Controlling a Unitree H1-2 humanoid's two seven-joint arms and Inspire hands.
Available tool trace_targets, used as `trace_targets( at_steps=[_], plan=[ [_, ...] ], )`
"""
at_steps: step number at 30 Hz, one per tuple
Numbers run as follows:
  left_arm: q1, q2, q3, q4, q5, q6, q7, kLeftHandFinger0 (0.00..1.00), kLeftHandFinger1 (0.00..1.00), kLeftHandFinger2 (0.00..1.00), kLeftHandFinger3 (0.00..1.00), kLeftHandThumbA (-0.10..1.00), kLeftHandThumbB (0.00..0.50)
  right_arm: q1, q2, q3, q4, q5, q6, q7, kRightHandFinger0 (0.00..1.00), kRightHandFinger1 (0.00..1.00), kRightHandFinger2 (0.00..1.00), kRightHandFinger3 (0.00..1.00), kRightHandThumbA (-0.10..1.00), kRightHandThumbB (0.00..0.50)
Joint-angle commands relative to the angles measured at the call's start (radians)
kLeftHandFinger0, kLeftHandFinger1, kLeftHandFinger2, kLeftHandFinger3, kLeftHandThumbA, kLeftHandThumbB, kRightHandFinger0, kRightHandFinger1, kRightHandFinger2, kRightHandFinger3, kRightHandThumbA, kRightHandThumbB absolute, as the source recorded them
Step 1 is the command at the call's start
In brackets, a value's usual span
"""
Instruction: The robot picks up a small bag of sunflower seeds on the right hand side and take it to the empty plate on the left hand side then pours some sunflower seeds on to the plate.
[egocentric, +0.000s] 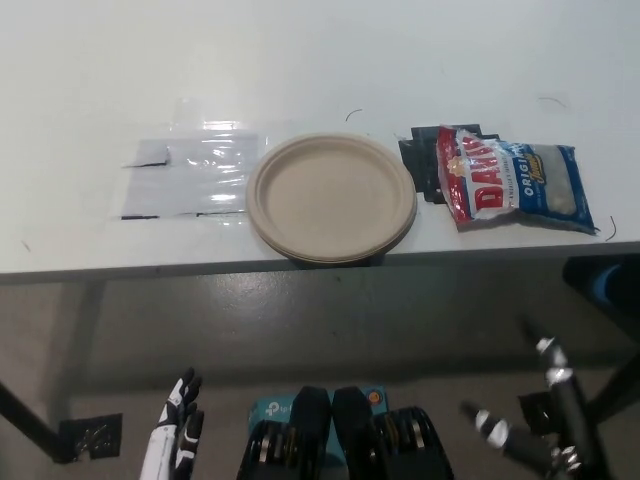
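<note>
Nothing is grasped yet: the seed bag (515, 187) lies right of the empty plate (331, 197) on the desk (300, 70), so the right hand (530, 420), fingers spread, must reach forward while the left hand (175, 430) rests low, open.

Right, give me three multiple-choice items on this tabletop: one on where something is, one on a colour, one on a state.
1. Where does the seed bag lie relative to the plate?
A. On the plate
B. On the table at picture right of the plate
C. On the floor

2. What colour is the plate?
A. Tan
B. Bright blue
C. Black

3. What is on the plate?
A. A pile of seeds
B. The bag
C. Nothing

Answers:
1 B, the bag rests flat on the white table, apart from the plate's rim.
2 A, the plate is a pale tan.
3 C, its surface shows bare.

Both hands show low in the picture, short of the table edge: the left hand with fingers apart, the right hand too unclear to judge.
</note>
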Motion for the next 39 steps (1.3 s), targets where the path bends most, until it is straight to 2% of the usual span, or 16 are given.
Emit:
trace_targets(
  at_steps=[1, 4, 6, 10, 14, 20, 23, 25, 31, 39],
  plan=[
    [-0.007, 0.005, 0.001, -0.002, 0.025, -0.065, 0.032, 1.00, 1.00, 1.00, 1.00, 1.00, 0.129, -0.083, -0.061, -0.041, -0.119, -0.178, 0.095, -0.003, 1.00, 1.00, 1.00, 1.00, 0.74, 0.186],
    [-0.007, 0.005, 0.001, -0.001, 0.023, -0.066, 0.032, 1.00, 1.00, 1.00, 1.00, 1.00, 0.137, -0.137, -0.097, -0.050, -0.137, -0.244, 0.170, 0.023, 1.00, 1.00, 1.00, 1.00, 0.77, 0.254],
    [0.000, 0.005, 0.002, -0.005, 0.032, -0.059, 0.037, 1.00, 1.00, 1.00, 1.00, 1.00, 0.136, -0.192, -0.124, -0.055, -0.136, -0.256, 0.237, 0.054, 1.00, 1.00, 1.00, 1.00, 0.70, 0.292],
    [0.002, 0.007, 0.003, -0.002, 0.033, -0.060, 0.039, 1.00, 1.00, 1.00, 1.00, 1.00, 0.147, -0.269, -0.158, -0.049, -0.112, -0.290, 0.305, 0.074, 1.00, 1.00, 1.00, 1.00, 0.67, 0.315],
    [0.008, 0.006, 0.003, 0.002, 0.033, -0.063, 0.039, 1.00, 1.00, 1.00, 1.00, 1.00, 0.143, -0.335, -0.189, -0.035, -0.056, -0.340, 0.373, 0.088, 1.00, 1.00, 1.00, 1.00, 0.74, 0.348],
    [0.025, 0.002, 0.000, 0.004, 0.037, -0.061, 0.036, 1.00, 1.00, 1.00, 1.00, 1.00, 0.139, -0.422, -0.212, -0.010, 0.060, -0.391, 0.453, 0.092, 1.00, 1.00, 1.00, 1.00, 0.76, 0.338],
    [0.026, 0.003, -0.003, 0.007, 0.045, -0.067, 0.037, 1.00, 1.00, 1.00, 1.00, 1.00, 0.140, -0.452, -0.218, -0.001, 0.100, -0.388, 0.464, 0.090, 1.00, 1.00, 1.00, 1.00, 0.76, 0.335],
    [0.028, 0.002, -0.005, 0.004, 0.049, -0.063, 0.036, 1.00, 1.00, 1.00, 1.00, 1.00, 0.142, -0.476, -0.223, 0.010, 0.131, -0.396, 0.468, 0.087, 1.00, 1.00, 1.00, 1.00, 0.82, 0.348],
    [0.038, 0.003, -0.005, 0.003, 0.046, -0.072, 0.035, 1.00, 1.00, 1.00, 1.00, 1.00, 0.143, -0.514, -0.224, 0.034, 0.190, -0.407, 0.470, 0.065, 1.00, 1.00, 1.00, 1.00, 0.86, 0.365],
    [0.043, 0.005, -0.009, -0.008, 0.051, -0.067, 0.028, 1.00, 1.00, 1.00, 1.00, 1.00, 0.158, -0.538, -0.219, 0.047, 0.173, -0.409, 0.504, 0.081, 1.00, 1.00, 1.00, 1.00, 0.86, 0.343]
  ],
)
